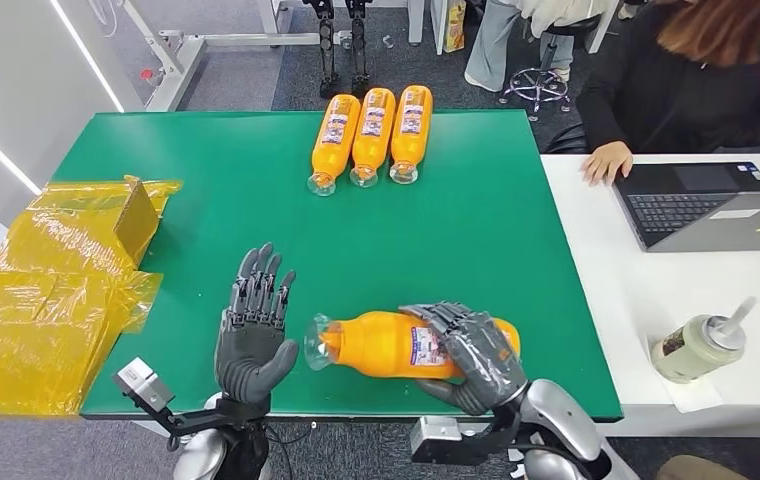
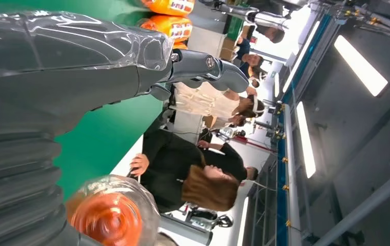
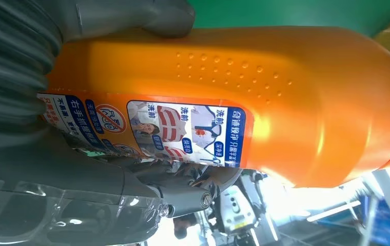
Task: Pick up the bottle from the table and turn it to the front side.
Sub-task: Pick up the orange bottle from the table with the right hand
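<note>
An orange bottle (image 1: 381, 343) with a clear cap is held sideways in the air above the front edge of the green table (image 1: 206, 190), cap pointing left. My right hand (image 1: 468, 352) wraps around its label end and grips it; the right wrist view shows the orange body (image 3: 295, 97) and blue-and-white label (image 3: 182, 130) pressed against the hand (image 3: 54, 154). My left hand (image 1: 254, 330) stands open with fingers spread upward, just left of the cap and apart from it. The clear cap (image 2: 112, 212) shows close beside the left hand (image 2: 70, 66) in the left wrist view.
Three more orange bottles (image 1: 371, 135) lie side by side at the table's far edge. Yellow plastic bags (image 1: 51, 290) and a cardboard box (image 1: 136, 220) sit at the left. A person (image 1: 696, 75) sits at a white table with a laptop (image 1: 706, 205); a drink cup (image 1: 701, 345) stands nearby.
</note>
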`<state>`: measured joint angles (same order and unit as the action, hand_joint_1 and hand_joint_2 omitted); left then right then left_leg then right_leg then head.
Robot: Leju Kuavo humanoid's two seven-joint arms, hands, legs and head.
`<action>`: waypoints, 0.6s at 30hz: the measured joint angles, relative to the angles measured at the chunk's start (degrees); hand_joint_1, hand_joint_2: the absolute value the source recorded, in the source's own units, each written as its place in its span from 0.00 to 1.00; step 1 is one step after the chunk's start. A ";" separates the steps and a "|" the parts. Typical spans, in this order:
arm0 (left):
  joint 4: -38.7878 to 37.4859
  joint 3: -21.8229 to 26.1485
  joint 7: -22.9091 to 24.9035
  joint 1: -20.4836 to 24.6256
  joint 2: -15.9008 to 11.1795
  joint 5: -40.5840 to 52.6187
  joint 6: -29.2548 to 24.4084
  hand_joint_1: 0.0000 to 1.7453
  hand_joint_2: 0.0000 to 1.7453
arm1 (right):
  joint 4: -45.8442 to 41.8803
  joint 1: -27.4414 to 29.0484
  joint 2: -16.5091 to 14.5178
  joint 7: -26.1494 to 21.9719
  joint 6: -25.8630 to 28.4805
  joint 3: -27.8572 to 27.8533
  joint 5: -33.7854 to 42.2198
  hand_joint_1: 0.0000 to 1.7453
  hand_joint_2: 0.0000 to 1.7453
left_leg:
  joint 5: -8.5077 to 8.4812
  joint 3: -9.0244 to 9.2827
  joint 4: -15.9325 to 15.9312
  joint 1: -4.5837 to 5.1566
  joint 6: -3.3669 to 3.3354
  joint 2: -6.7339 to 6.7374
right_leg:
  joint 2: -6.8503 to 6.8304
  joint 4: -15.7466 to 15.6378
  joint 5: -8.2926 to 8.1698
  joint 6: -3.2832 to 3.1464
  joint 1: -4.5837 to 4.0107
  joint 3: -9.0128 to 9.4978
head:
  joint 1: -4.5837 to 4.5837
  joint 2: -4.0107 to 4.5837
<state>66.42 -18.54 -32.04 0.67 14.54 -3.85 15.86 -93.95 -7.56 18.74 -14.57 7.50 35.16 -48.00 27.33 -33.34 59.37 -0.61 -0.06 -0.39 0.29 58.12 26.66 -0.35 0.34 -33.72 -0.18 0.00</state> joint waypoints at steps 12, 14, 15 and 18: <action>-0.29 -0.51 0.50 1.50 0.10 -1.50 3.99 0.00 1.00 | -1.85 4.36 -9.33 2.89 1.22 2.13 -5.78 1.00 1.00 | 0.00 -0.04 0.00 0.02 0.00 0.04 | 0.01 0.00 0.00 -0.02 0.02 -0.01 | -0.01 0.00; -0.15 -0.75 0.81 1.98 0.11 -2.19 4.88 0.00 1.00 | -1.85 4.96 -10.28 3.02 1.08 2.13 -5.96 1.00 1.00 | 0.00 -0.04 0.00 0.02 0.00 0.04 | 0.01 0.01 0.00 -0.02 0.02 0.00 | -0.01 0.00; -0.02 -0.94 1.03 2.16 0.11 -2.61 5.29 0.00 1.00 | -1.85 5.30 -10.68 3.02 1.02 2.13 -5.95 1.00 1.00 | 0.00 -0.04 0.00 0.02 0.00 0.04 | 0.01 0.01 0.00 -0.02 0.02 0.00 | -0.01 0.00; 0.36 -1.34 1.77 2.45 0.09 -4.04 6.38 0.00 1.00 | -1.86 6.10 -11.53 2.83 1.04 2.12 -6.23 1.00 1.00 | 0.00 -0.04 0.00 0.02 0.00 0.05 | 0.02 0.01 0.00 -0.02 0.02 -0.01 | -0.01 0.00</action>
<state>66.78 -19.87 -30.28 3.12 14.63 -7.89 22.24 -95.80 -1.46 7.20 -11.75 8.54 37.28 -54.23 27.33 -33.39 59.37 -0.60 -0.06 -0.35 0.31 58.12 26.65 -0.37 0.36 -33.73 -0.18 0.00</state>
